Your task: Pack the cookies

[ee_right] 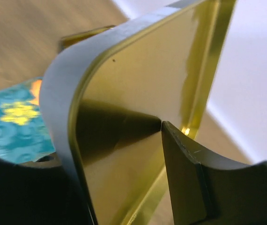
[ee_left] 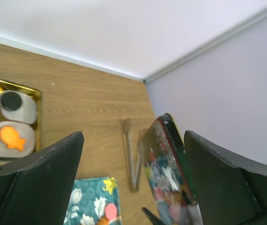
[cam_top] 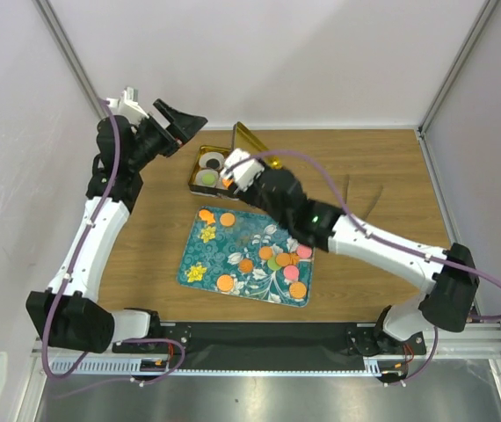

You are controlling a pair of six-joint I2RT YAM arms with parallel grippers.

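Observation:
Several cookies (cam_top: 225, 283), orange, pink and green, lie on a teal flowered tray (cam_top: 199, 252). A gold tin (cam_top: 194, 169) behind it holds white cups with a black cookie (ee_left: 11, 100) and an orange fish-shaped one (ee_left: 11, 137). My right gripper (cam_top: 238, 169) is shut on the tin's lid (cam_top: 252, 141), held tilted on edge over the tin. The lid's gold inner face (ee_right: 138, 103) fills the right wrist view, pinched at my right gripper (ee_right: 119, 187). My left gripper (cam_top: 180, 119) is open, empty, raised at the far left; it also shows in the left wrist view (ee_left: 133, 187).
Metal tongs (ee_left: 131, 154) lie on the wooden table right of the tin, also in the top view (cam_top: 349, 193). The lid's patterned outer face (ee_left: 166, 173) shows in the left wrist view. Walls close the table at the back and sides.

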